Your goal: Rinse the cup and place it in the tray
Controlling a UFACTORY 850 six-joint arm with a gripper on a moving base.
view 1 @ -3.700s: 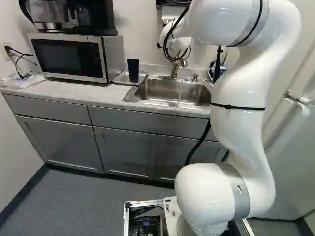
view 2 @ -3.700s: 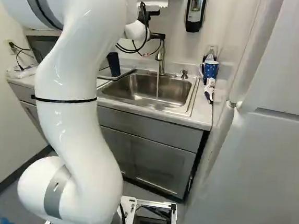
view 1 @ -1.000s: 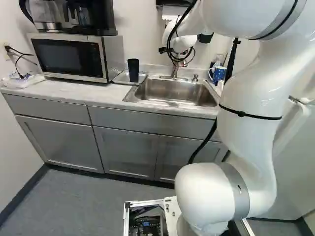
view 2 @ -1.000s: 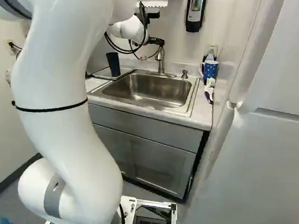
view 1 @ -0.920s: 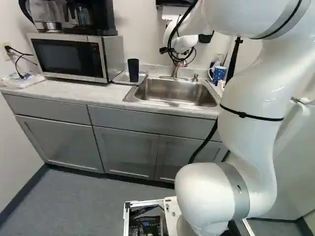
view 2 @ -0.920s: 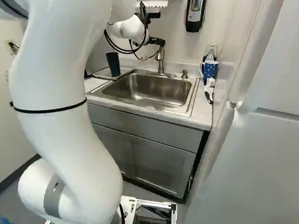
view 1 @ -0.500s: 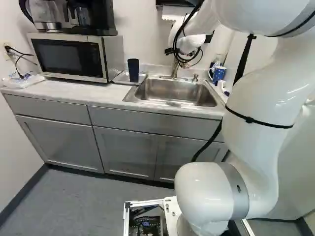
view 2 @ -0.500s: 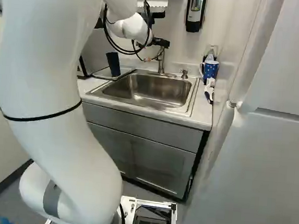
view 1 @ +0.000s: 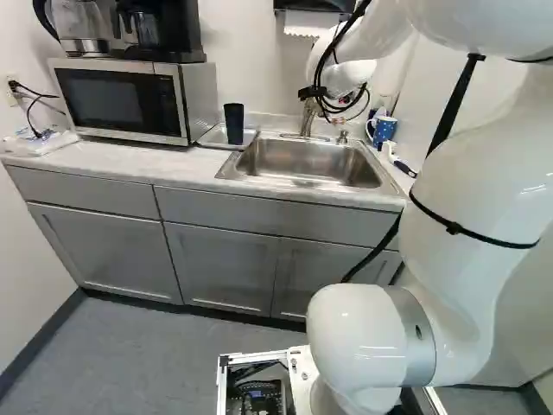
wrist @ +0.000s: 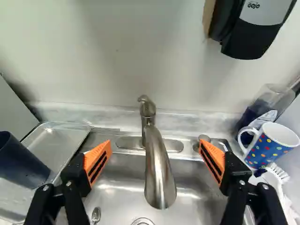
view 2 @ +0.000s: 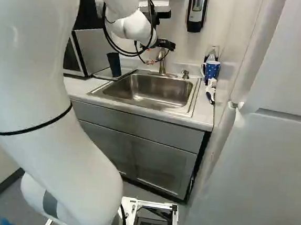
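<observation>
Left base view behind the arm (view 1: 467, 216), to its left, facing ahead and slightly down at the counter, right base view behind to its right, sink (view 2: 149, 91) and faucet (view 2: 162, 61) shared by both, wrist view close above the sink, looking along the gripper (wrist: 154, 161) toward the wall (wrist: 117, 51).

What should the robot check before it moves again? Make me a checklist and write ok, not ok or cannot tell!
1. Cup is in the tray: ok.
2. Gripper is open and holding nothing: ok, its fingers stand wide apart.
3. Water is off: ok, no stream shows under the faucet.
4. Nothing stands between the fingers: not ok, the faucet shows between them in the wrist view, so a sideways move might bump it.
5. Gripper has room beside the spotted mug: cannot tell how near they are.
6. Cup is rinsed clean inside: cannot tell.
</observation>
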